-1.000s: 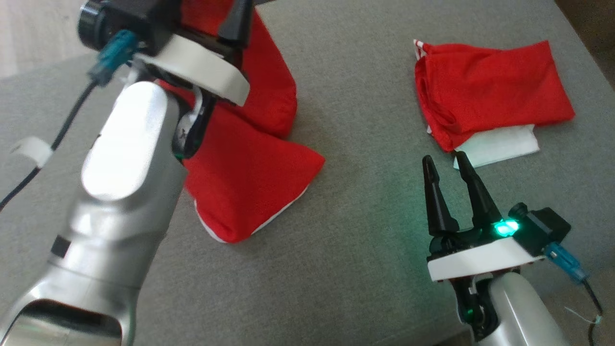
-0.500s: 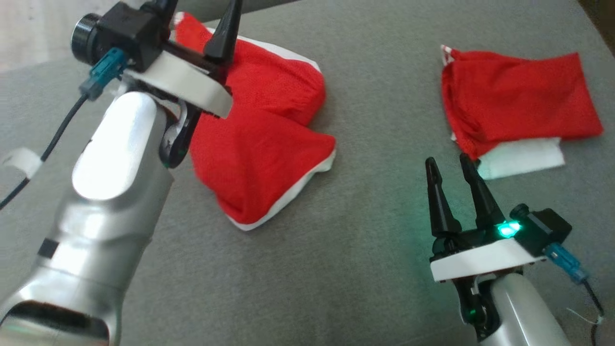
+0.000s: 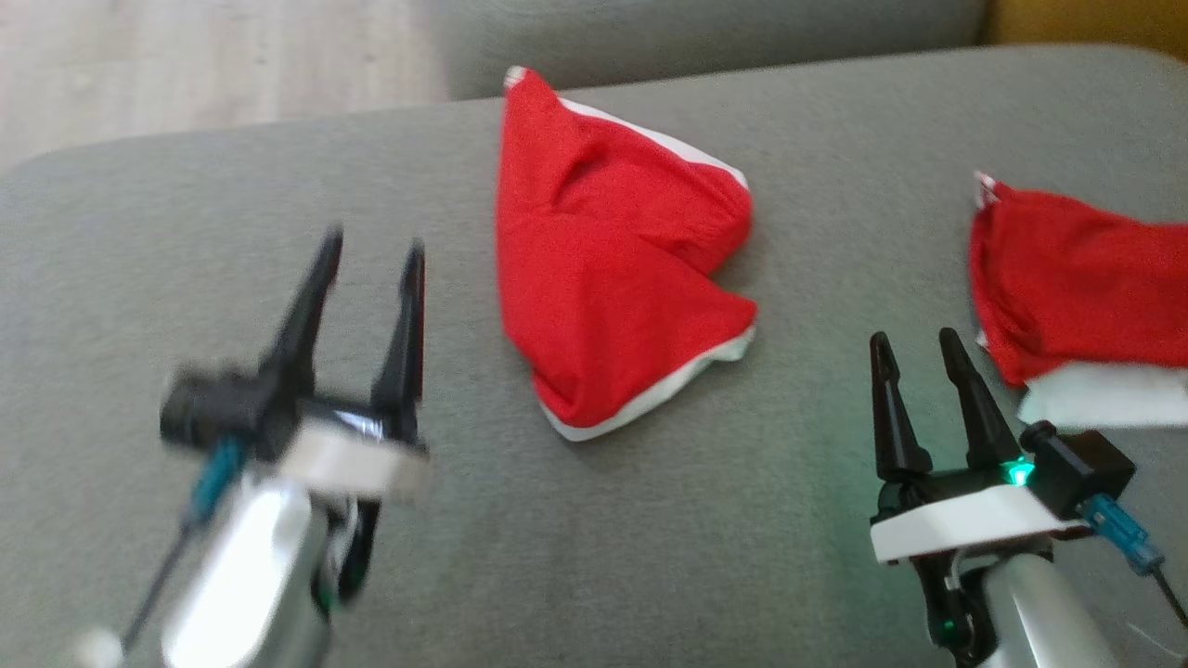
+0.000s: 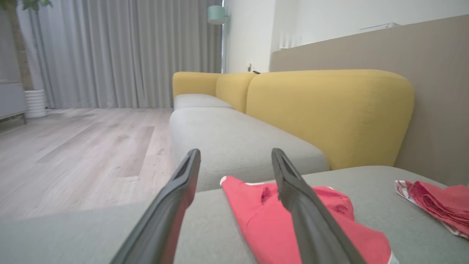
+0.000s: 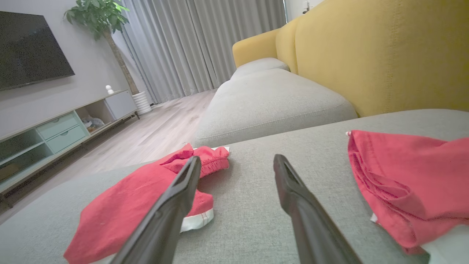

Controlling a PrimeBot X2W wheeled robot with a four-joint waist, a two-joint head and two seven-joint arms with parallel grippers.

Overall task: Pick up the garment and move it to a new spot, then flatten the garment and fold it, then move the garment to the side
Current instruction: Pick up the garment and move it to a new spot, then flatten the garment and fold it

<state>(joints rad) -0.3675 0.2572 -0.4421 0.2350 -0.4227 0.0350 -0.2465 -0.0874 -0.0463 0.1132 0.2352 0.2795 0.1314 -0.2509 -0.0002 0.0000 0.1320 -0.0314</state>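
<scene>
Currently garment (image 3: pixel 603 306) lies ahead-right of left gripper (image 3: pixel 375 239), not touching.

Left tool (image 3: pixel 373 241) and right tool (image 3: pixel 913 337), jaws of both wide apart.

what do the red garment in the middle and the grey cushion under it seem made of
Red garment: probably thin matte knit or mesh sports fabric with white trim; it slumps in soft folds and shows fine texture. Grey cushion: likely coarse woven upholstery cloth, matte, with a flecked weave and rounded padded edge.
</scene>
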